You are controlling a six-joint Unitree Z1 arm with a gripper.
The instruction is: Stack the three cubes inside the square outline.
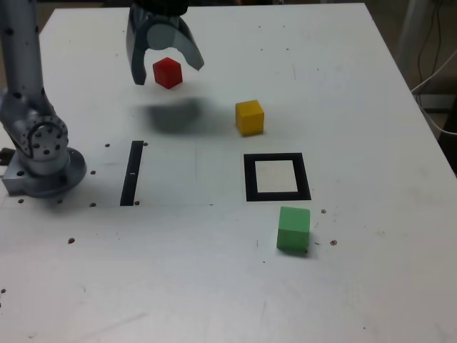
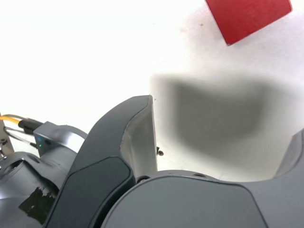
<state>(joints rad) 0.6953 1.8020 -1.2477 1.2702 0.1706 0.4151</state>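
In the exterior view my gripper (image 1: 167, 66) hangs open above the far left part of the table, nothing between its fingers. The red cube (image 1: 168, 73) rests on the table and shows in the gap between the two jaws. In the wrist view the red cube (image 2: 247, 16) lies ahead of the open gripper (image 2: 225, 118), apart from both fingers, with the gripper's shadow on the table between them. The yellow cube (image 1: 250, 117) sits just beyond the square outline (image 1: 277, 196). The green cube (image 1: 293, 229) sits just in front of it. The outline's white centre is bare.
A thin black strip (image 1: 131, 173) lies on the white table (image 1: 214, 271) at the exterior view's left of the outline. The arm's grey base (image 1: 39, 153) stands at the left edge. Cables hang off the table's right side (image 1: 435, 78).
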